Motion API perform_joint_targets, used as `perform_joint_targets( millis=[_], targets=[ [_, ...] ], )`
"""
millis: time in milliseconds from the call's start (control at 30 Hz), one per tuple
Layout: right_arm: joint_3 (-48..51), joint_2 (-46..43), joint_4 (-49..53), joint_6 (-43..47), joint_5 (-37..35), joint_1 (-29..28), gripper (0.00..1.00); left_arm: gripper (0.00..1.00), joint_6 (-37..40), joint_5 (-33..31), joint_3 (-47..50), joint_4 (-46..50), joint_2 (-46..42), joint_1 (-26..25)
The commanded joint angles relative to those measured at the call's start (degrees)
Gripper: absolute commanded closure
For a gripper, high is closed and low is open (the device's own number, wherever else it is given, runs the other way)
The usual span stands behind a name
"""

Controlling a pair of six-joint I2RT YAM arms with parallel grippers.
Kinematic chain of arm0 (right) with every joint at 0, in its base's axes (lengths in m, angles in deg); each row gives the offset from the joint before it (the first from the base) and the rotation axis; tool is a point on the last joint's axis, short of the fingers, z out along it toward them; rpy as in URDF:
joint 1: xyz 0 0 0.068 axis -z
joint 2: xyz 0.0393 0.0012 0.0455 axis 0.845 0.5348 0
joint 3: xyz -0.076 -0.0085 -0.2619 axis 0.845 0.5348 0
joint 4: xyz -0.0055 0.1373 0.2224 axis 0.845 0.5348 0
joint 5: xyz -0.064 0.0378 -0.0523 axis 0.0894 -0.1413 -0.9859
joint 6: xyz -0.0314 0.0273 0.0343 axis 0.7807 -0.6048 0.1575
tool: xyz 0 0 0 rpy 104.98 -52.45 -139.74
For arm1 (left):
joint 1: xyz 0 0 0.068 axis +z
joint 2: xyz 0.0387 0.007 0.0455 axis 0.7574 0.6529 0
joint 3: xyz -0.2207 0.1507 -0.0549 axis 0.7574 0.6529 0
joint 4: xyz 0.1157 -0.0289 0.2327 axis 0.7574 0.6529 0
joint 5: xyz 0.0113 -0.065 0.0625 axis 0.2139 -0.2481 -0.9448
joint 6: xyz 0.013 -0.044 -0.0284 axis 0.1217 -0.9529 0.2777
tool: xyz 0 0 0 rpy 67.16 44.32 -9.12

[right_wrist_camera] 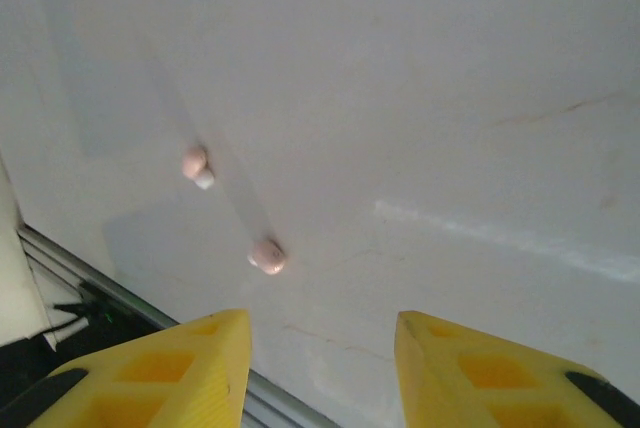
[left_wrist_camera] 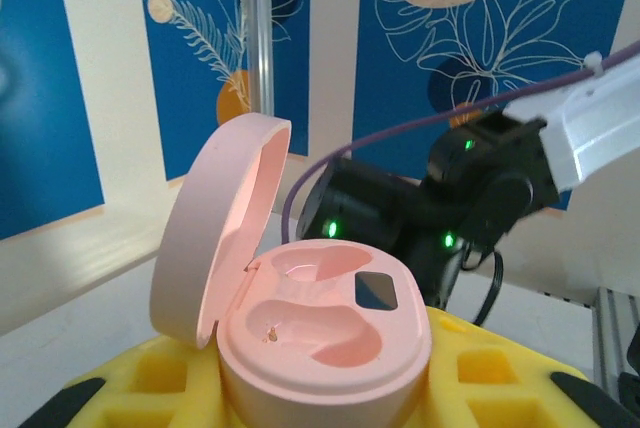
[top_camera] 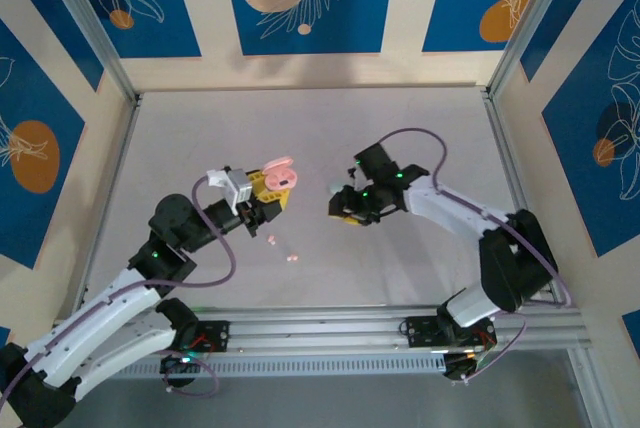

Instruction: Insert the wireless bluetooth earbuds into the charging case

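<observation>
The pink case [left_wrist_camera: 325, 333] is clamped tight in the left claw [top_camera: 268, 193] and apparently held up off the table [top_camera: 420, 138]. Its lid [left_wrist_camera: 215, 228] is flipped open and both sockets look empty, so nothing is seated yet.

The two earbuds [right_wrist_camera: 267, 255] are lying loose on the table just in front of the case, a little apart from each other and near the front rail [right_wrist_camera: 120, 298]. The right claw [right_wrist_camera: 320, 368] is held a bit to their right, pointed their way, jaws parted with nothing between. So the pickup looks like the step in hand.

Next, the closer bud needs to be straddled and pinched. It's a tiny target and easily flicked away.

Room-wise, bare table is left all around the buds. The rail is close on the near side though, and the left claw is parked just beside, so a straight drop is probably favoured.
</observation>
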Motion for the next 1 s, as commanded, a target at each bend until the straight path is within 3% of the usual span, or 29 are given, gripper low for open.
perform_joint_targets(
  millis=[0,133,467,967],
  targets=[
    [-2.94,4.42,-0.22,-4.65,1.52,-5.16,0.57,0.69,0.42,-2.58,-3.02,2.52,-1.63,-0.43],
    [-6.92,11.64,-1.18,-6.63,1.59,-11.64,0.57,0.69,1.35,-3.74,-3.56,4.48,-2.69,-0.38],
    [-11.88,19.55,-1.34,-14.2,-1.09,-19.28,0.56,0.69,2.29,-4.78,-3.76,6.2,-3.86,-0.41],
    [-10.61,21.46,-4.91,-19.58,-5.59,-21.63,0.56,0.69,2.4,-5.07,-3.42,5.94,-3.51,-0.37]
  ],
)
